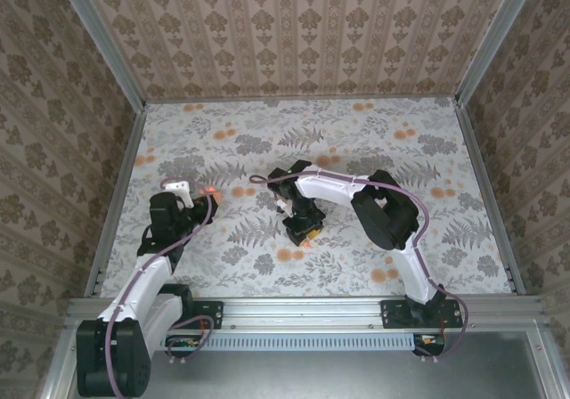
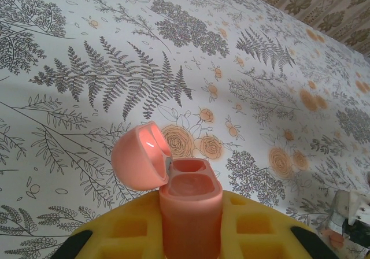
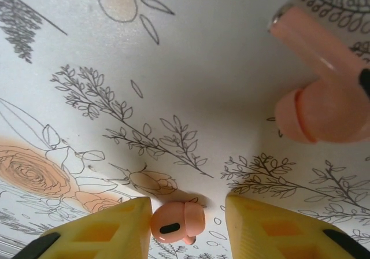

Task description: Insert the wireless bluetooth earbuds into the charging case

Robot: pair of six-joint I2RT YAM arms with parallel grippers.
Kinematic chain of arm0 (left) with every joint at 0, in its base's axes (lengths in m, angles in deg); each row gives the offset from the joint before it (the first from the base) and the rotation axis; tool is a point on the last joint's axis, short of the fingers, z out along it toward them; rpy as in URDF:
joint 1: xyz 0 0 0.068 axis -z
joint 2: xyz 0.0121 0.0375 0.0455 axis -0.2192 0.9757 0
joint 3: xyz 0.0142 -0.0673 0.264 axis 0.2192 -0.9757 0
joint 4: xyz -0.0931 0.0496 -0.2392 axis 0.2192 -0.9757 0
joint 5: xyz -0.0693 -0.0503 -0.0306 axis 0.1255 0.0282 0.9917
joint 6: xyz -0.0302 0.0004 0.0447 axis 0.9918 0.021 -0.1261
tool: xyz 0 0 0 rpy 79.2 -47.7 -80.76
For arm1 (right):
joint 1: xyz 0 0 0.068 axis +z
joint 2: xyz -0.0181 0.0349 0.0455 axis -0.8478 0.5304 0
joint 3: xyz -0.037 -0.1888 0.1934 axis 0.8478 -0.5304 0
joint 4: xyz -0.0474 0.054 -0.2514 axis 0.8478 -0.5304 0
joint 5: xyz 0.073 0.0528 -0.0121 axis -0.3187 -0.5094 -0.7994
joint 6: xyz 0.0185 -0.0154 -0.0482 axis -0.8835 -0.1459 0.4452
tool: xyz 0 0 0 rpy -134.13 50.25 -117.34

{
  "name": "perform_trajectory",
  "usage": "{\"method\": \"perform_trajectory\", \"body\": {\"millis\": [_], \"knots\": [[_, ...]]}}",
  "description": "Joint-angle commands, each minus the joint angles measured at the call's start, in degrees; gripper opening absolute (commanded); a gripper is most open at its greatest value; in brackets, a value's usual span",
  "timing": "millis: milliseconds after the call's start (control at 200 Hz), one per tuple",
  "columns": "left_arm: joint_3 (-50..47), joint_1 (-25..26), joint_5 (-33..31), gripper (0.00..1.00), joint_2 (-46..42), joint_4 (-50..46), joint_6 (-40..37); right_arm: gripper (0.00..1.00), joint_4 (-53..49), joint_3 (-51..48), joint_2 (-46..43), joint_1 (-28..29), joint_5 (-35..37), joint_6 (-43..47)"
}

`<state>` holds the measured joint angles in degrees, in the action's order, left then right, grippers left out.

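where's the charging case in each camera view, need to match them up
Top external: the charging case is left of centre, a coral speck at the tip of the left gripper.
Left wrist: the case is bottom centre, lid open, between the yellow fingers.
Right wrist: aimed at two earbuds.
Shared landmark: the orange-flower cloth.

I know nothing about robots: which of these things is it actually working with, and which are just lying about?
In the job:
charging case, lid open, held in the left end effector
earbud inside the open right end effector
second earbud nearby

Just backdrop:
flowered cloth
patterned walls
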<state>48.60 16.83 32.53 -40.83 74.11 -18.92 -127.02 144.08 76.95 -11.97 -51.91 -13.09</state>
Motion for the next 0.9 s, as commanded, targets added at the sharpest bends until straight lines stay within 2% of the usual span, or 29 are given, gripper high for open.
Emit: {"method": "perform_trajectory", "body": {"millis": [0, 545, 745, 895], "knots": [[1.7, 0.5, -0.4, 0.1, -1.1, -0.4, -1.2, 0.36, 0.4, -1.9, 0.2, 0.4, 0.4, -1.0], [2.0, 0.7, -0.6, 0.1, -0.4, 0.0, -1.5, 0.26, 1.8, -4.4, -2.7, 0.5, 0.5, -3.8], [-0.5, 2.3, 0.4, 0.1, 1.3, 7.7, -1.6, 0.25, 6.2, -7.2, -6.7, 0.3, 2.3, -6.9], [-1.1, 6.3, 0.8, 0.1, 5.6, 14.0, -4.8, 0.25, 13.4, -11.2, -10.8, -0.5, 3.2, -10.2]]}}
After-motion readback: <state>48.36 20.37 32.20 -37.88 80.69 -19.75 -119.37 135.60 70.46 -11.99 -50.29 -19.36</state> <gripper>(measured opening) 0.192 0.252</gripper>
